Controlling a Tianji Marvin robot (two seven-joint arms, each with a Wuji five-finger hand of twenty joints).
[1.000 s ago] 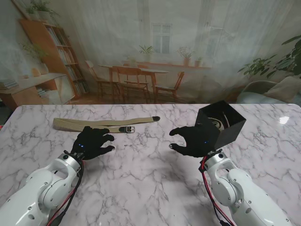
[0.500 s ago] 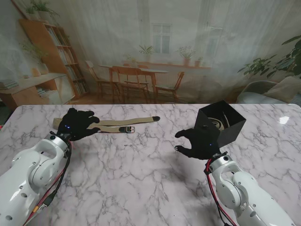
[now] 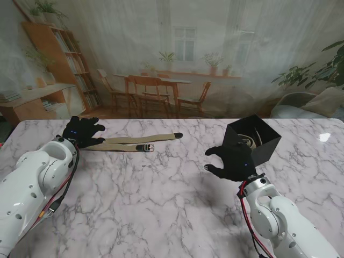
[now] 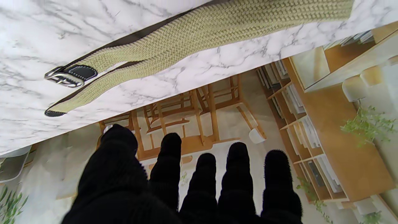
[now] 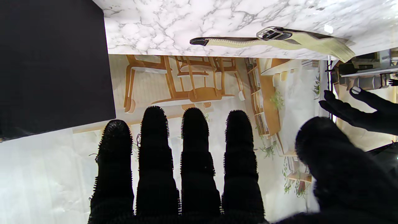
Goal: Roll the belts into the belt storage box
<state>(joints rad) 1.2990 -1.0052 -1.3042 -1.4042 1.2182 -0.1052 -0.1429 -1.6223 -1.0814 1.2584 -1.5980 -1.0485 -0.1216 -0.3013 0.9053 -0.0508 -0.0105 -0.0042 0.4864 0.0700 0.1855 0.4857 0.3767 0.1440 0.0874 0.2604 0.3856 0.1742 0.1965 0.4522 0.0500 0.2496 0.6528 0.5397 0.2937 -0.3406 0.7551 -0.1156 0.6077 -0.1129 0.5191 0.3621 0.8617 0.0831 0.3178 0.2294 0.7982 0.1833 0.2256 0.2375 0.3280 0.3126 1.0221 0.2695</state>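
belt (image 3: 129, 143) lay flat on the counter (image 3: 161, 204); left robot hand (image 3: 81, 132) hovered spread and empty over its folded end, seemingly to begin rolling. right robot hand (image 3: 230, 161) waited open beside the box (image 3: 252, 141).

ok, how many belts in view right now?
2. One tan belt lies flat on the table by the left hand; one is coiled inside the black box. More may be hidden inside.
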